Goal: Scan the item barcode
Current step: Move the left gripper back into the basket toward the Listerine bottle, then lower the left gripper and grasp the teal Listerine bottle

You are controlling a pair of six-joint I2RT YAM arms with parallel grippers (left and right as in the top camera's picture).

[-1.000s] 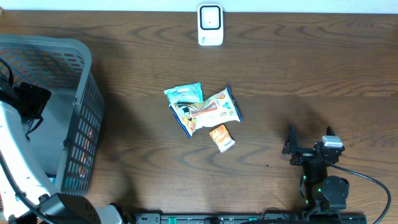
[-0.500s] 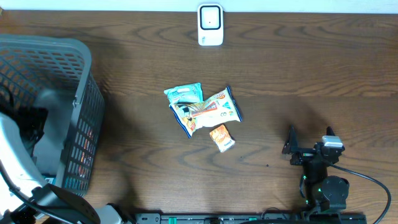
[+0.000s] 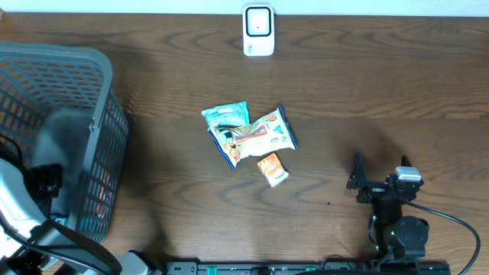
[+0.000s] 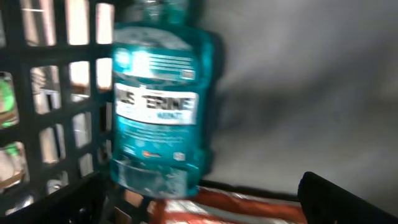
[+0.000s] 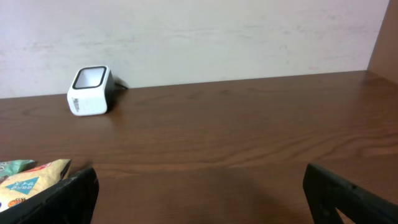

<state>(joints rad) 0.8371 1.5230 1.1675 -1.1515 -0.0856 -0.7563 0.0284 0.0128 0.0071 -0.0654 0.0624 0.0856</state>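
Basket, grey mesh, cut off at frame's left. Left gripper inside it, fingers wide apart, empty. Listerine bottle blurred, beside the mesh wall. Snack packets mid-table. Right gripper spread wide, empty. Scanner at far edge.

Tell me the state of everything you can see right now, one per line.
basket: upright
mouthwash bottle: in the basket, ungripped
left gripper: open, empty, in the basket
right gripper: open, empty
snack packets: overlapping on the table
scanner: standing at the table's far edge
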